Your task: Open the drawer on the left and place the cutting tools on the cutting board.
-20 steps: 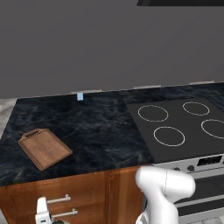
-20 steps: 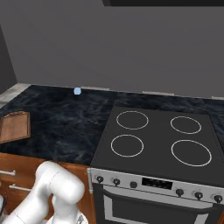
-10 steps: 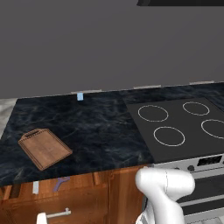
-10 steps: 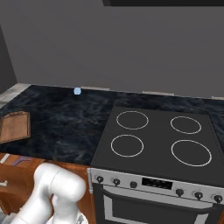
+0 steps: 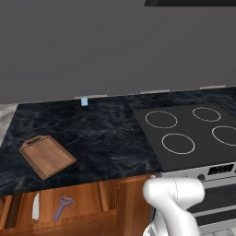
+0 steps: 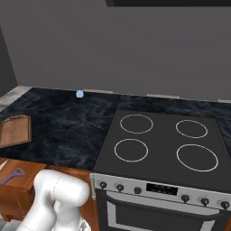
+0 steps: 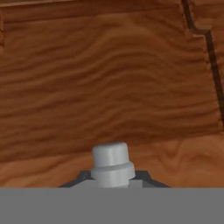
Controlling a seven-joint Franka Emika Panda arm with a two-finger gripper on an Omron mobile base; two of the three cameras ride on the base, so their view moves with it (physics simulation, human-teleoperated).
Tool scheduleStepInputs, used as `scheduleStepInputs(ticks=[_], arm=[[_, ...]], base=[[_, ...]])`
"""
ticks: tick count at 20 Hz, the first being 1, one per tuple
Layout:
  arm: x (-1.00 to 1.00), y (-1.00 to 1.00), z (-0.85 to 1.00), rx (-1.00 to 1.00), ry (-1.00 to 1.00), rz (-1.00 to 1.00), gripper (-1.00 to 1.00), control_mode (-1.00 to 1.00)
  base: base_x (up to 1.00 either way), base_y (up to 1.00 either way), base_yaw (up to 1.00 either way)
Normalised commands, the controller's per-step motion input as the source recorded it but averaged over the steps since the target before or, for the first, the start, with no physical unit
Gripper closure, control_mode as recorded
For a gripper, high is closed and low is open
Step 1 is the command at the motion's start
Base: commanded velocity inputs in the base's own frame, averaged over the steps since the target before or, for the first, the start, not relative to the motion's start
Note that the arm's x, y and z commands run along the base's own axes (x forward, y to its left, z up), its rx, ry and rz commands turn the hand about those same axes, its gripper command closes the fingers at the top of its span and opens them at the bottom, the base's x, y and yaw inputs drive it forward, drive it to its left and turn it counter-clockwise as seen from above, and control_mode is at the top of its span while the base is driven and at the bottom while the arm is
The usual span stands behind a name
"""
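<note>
My gripper (image 7: 112, 177) is sitting pressed together on the silver handle (image 7: 111, 164) of the drawer (image 5: 87, 220). The drawer is standing pulled out under the tabletop's front left edge, showing the knife (image 5: 35, 205) and purple peeler (image 5: 62, 206) inside. Both are waiting to go onto the cutting board (image 5: 47, 156) near the tabletop's left edge.

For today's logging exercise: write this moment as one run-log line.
drawer: open | knife, peeler: inside drawer | cutting board: bare, on counter | gripper: shut on handle
</note>
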Motion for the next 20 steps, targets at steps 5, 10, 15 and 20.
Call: scheduleStepInputs(ticks=[5,10,15,20], arm=[[-0.9,0.21,0.0,0.02,0.0,0.0,1.0,-1.0],[-0.77,0.19,0.0,0.02,0.0,0.0,1.0,-1.0],[-0.63,0.18,0.0,0.02,0.0,0.0,-1.0,-1.0],[-0.31,0.15,0.0,0.04,0.09,0.0,-1.0,-1.0]], base=[[0.0,0.0,0.0],[0.0,0.0,0.0],[0.0,0.0,0.0],[0.0,0.0,0.0]])
